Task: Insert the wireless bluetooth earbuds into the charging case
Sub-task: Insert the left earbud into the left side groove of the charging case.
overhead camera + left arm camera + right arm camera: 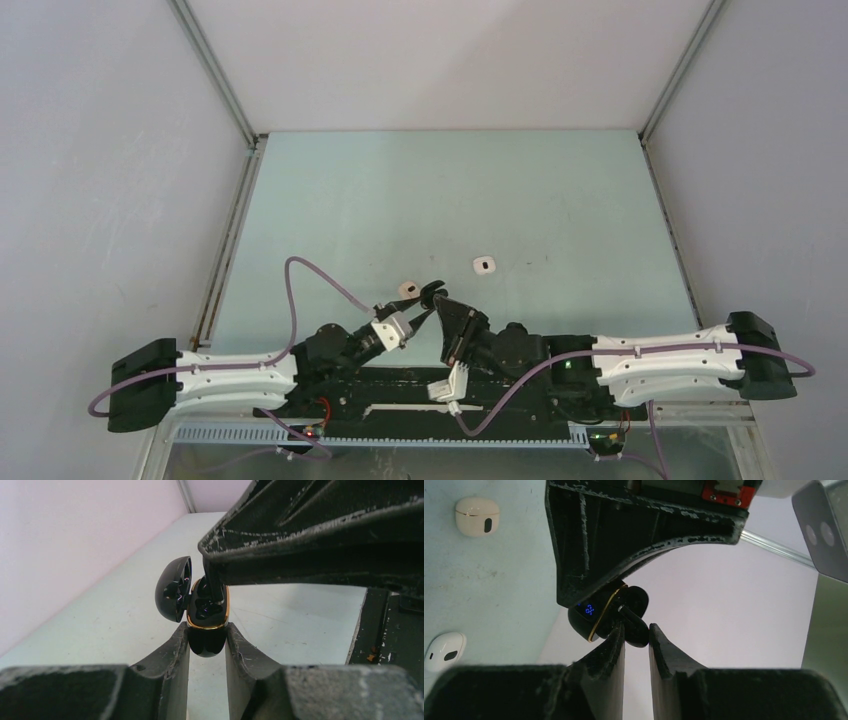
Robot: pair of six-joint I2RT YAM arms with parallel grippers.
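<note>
A: Where is the bud?

B: The black earbud [636, 632] is pinched between the fingers of the right gripper [636, 627], with its tip at the mouth of the black charging case [205, 642]. It is not seated yet.

A: And the case?

B: It is held off the surface [450, 200], clamped by its lower body in the left gripper [207, 630]. Its lid [172, 590] is swung open to one side.

A: So how much is done?

B: I'd say this bud is at the point of insertion, so it needs pushing home and then letting go. There are glossy shapes inside the case, but the view is too dark to tell whether the other bud already sits there.

A: Anything else outstanding?

B: A cream case [476, 515] and a white case [444, 651] lie shut on the surface, well apart from the arms. No loose buds show near them.
</note>
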